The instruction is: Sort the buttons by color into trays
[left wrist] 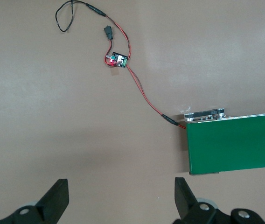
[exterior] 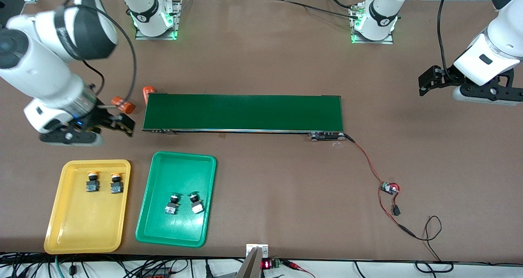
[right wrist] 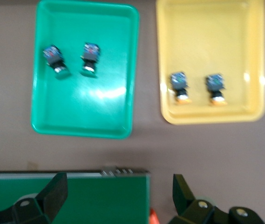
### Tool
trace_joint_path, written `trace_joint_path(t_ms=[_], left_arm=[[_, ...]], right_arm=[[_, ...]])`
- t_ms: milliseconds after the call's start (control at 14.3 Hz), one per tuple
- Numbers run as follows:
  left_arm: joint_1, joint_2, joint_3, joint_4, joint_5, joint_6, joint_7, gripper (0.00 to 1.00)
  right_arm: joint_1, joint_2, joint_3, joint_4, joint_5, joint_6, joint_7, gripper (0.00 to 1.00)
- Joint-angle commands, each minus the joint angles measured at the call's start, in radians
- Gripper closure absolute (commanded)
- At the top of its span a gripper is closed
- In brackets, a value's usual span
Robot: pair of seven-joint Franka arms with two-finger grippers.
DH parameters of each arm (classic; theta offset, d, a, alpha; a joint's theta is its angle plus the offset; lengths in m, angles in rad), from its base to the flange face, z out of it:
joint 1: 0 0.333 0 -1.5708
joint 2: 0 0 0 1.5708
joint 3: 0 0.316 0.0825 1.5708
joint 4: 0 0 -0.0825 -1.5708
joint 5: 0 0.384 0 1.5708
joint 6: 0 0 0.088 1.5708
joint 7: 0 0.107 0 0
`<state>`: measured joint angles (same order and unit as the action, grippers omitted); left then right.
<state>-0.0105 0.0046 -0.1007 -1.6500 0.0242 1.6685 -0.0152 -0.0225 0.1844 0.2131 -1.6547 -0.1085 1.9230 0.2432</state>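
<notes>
Two yellow-capped buttons (exterior: 93,182) (exterior: 116,184) lie side by side in the yellow tray (exterior: 81,225). Two green-capped buttons (exterior: 172,204) (exterior: 196,203) lie in the green tray (exterior: 171,229) beside it. The right wrist view shows both trays, green (right wrist: 83,112) and yellow (right wrist: 207,28), each with its pair of buttons. My right gripper (exterior: 124,126) (right wrist: 119,179) hangs open and empty over the conveyor's end, by an orange cylinder. My left gripper (exterior: 425,84) (left wrist: 121,184) hangs open and empty over bare table at the left arm's end.
A long dark-green conveyor belt (exterior: 243,112) (left wrist: 235,144) (right wrist: 76,198) crosses the table's middle. Two orange cylinders (exterior: 123,104) (exterior: 148,93) lie at its end toward the right arm. A red-and-black wire runs from its other end to a small circuit board (exterior: 389,187) (left wrist: 117,59).
</notes>
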Motion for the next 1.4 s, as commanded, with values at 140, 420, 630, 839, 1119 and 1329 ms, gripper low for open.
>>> trace_joint_path(t_ms=[140,420,630,839,1119,1329], left_arm=[[0.003,-0.009,0.003,0.012,0.013,-0.024,0.003,0.0],[0.001,-0.006,0.003,0.012,0.013,-0.027,0.001,0.0],[0.009,-0.005,0.004,0.021,0.013,-0.027,0.003,0.0],[0.007,-0.003,0.003,0.024,0.014,-0.027,0.003,0.0],[0.007,-0.003,0.003,0.024,0.014,-0.027,0.003,0.0],[0.007,-0.002,0.003,0.022,0.014,-0.026,0.003,0.0]], right_arm=[[-0.06,-0.163,0.005,-0.083,0.026,-0.154,-0.097,0.0],[-0.065,-0.286,0.005,-0.161,0.03,-0.232,-0.104,0.0],[-0.068,-0.287,-0.018,-0.133,0.095,-0.278,-0.105,0.0],[-0.073,-0.226,-0.021,0.004,0.079,-0.436,-0.094,0.0],[-0.093,-0.223,-0.037,0.018,0.076,-0.456,-0.097,0.0],[-0.091,-0.218,-0.07,0.015,0.076,-0.455,-0.105,0.0]])
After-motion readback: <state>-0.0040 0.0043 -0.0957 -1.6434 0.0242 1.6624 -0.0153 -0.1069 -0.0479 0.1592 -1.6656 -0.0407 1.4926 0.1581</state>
